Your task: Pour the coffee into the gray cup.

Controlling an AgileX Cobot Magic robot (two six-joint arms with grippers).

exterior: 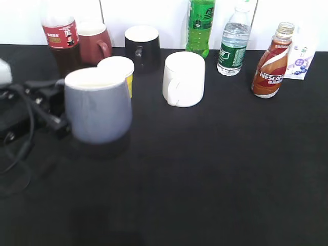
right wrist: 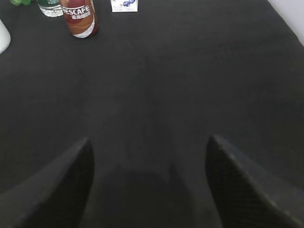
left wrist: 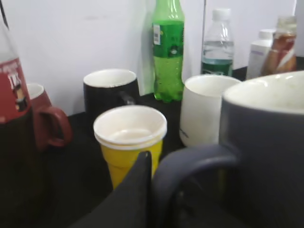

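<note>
Gray cup [exterior: 97, 107] — blue-gray mug with cream interior, left of centre in the exterior view, apparently lifted slightly off the black desk [exterior: 215, 174]. Its interior looks empty in the left wrist view.

Left gripper [exterior: 54, 110] — at the left edge of the exterior view, on the cup's handle side. In the left wrist view one dark finger lies against the loop handle [left wrist: 190, 166]; it appears pinched on the handle, though the second finger is hidden.

Coffee bottle [exterior: 270, 64] — brown-and-red NESCAFE bottle, upper right of the exterior view, upright on the desk, neck seemingly uncapped. Untouched, well apart from the cup.

Right gripper [right wrist: 149, 185] — fingers spread wide, nothing between them, above bare desk; the bottle sits far off at the upper left of its wrist view.

Other items, back row: cola bottle [exterior: 61, 41], dark red mug [exterior: 95, 43], black mug [exterior: 142, 47], yellow paper cup [exterior: 119, 72], white mug [exterior: 184, 79], green bottle [exterior: 201, 28], water bottle [exterior: 234, 43], small carton [exterior: 302, 59].

Progress, as judged: early. Cup in hand; bottle not yet grasped — reaching, lifting and pouring all remain.
</note>
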